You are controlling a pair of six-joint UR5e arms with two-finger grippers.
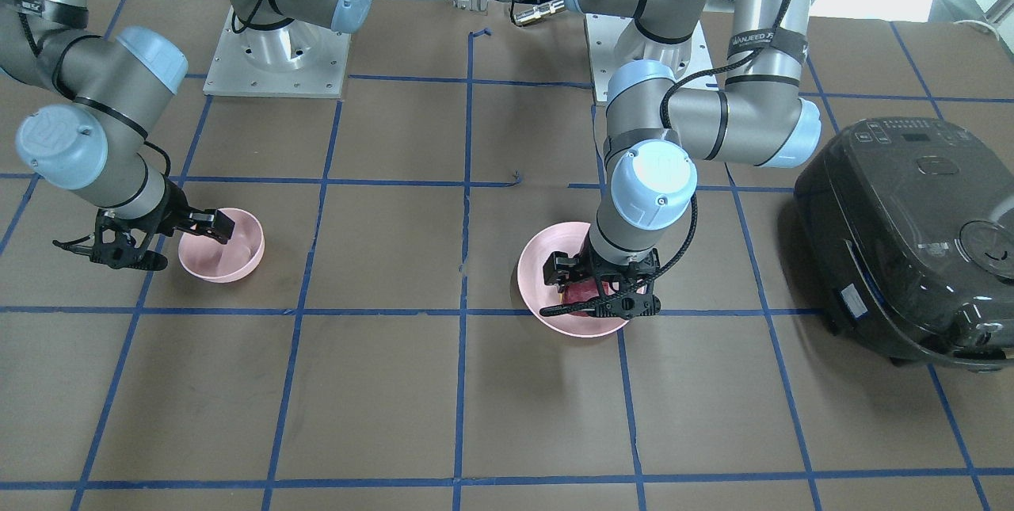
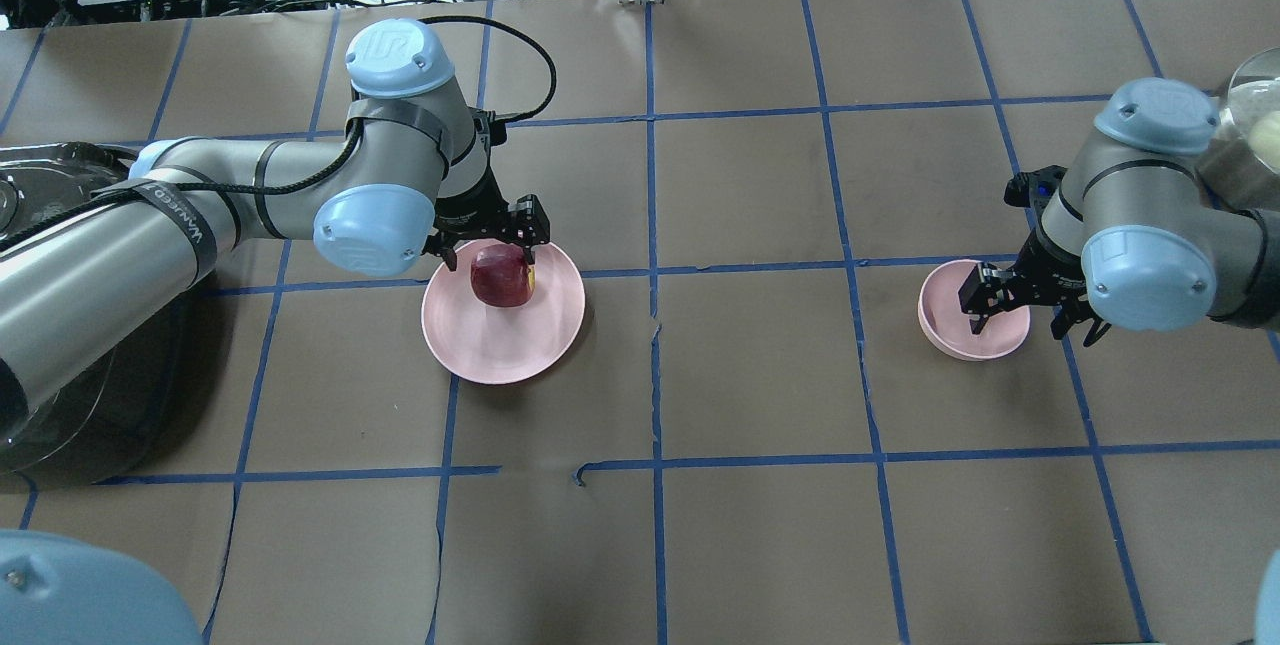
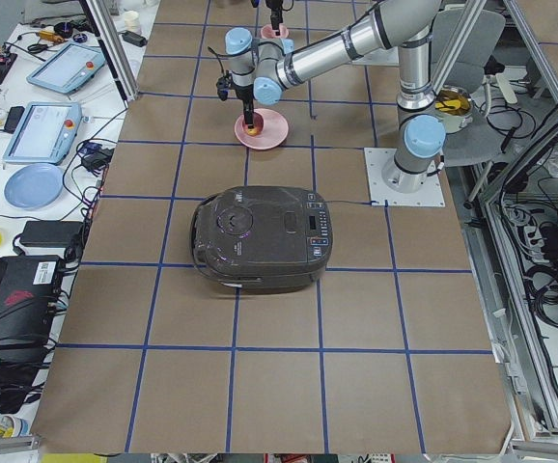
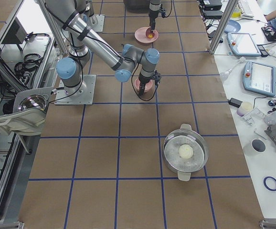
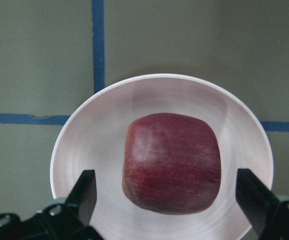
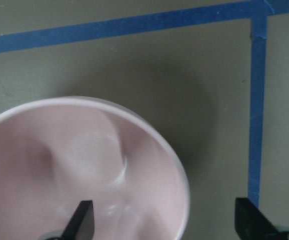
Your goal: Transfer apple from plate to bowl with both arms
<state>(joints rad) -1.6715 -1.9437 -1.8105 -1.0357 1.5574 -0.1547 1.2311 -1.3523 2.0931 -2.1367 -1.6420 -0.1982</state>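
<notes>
The apple (image 2: pixel 500 277) sits on the plate (image 2: pixel 500 350), toward 12 o'clock in the overhead view. The left gripper (image 2: pixel 488 243) straddles it, jaws apart, so the grasp is in hand; next it must close squarely. The right gripper (image 6: pixel 163 205), also apart, straddles the bowl (image 2: pixel 955 337) at its 3 o'clock rim.

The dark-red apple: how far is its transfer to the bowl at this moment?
Done: nothing yet; the dark-red apple sits on the wide pale-pink plate. In hand: the left gripper is open around it. The right gripper, open, straddles the rim of the small deep pink bowl. Left: grasp, carry, release.
</notes>
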